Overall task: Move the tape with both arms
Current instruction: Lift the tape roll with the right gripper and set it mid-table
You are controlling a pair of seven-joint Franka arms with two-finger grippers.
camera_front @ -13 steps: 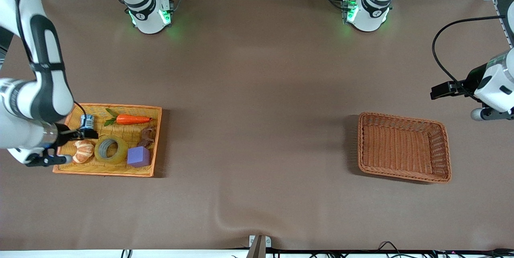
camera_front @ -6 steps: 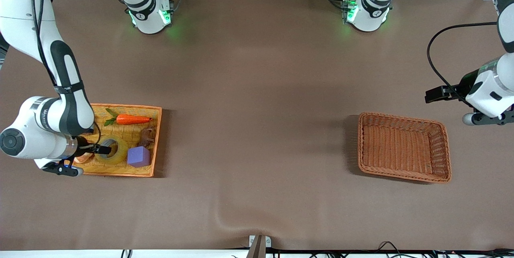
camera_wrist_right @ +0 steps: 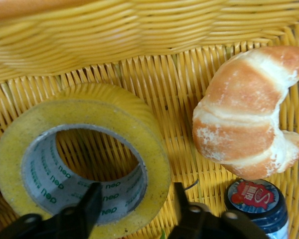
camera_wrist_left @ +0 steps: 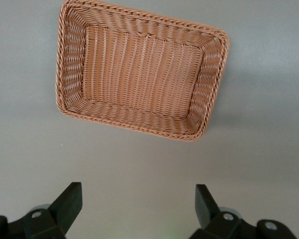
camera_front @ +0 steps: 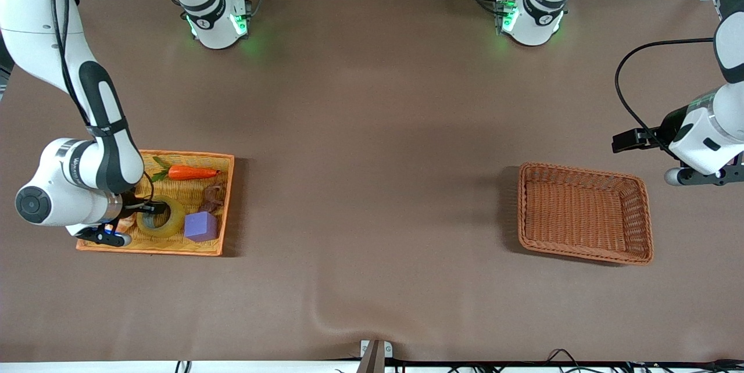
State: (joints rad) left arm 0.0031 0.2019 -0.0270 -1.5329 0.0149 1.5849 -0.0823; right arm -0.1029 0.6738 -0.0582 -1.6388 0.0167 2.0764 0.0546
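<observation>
The tape (camera_front: pixel 163 218), a yellowish ring with a grey core, lies flat in the yellow woven tray (camera_front: pixel 192 155) at the right arm's end of the table. My right gripper (camera_front: pixel 152 208) is down at it and open. In the right wrist view the right gripper (camera_wrist_right: pixel 135 201) straddles the tape's wall (camera_wrist_right: pixel 79 112): one finger stands inside the core, the other outside the ring. My left gripper (camera_front: pixel 700 176) is open and empty, up over the table beside the brown basket (camera_front: pixel 581 168). Its two fingers stand wide apart in the left wrist view (camera_wrist_left: pixel 138 206).
In the tray are a croissant (camera_wrist_right: pixel 244 114), a small blue can with a red emblem on its dark blue lid (camera_wrist_right: pixel 256 201), a carrot (camera_front: pixel 192 173), a brown toy figure (camera_front: pixel 213 197) and a purple cube (camera_front: pixel 201 226). The brown basket (camera_wrist_left: pixel 139 22) is empty.
My right gripper has moved from over the croissant to the tape and come down around its wall. My left arm has drifted slightly toward the table's middle.
</observation>
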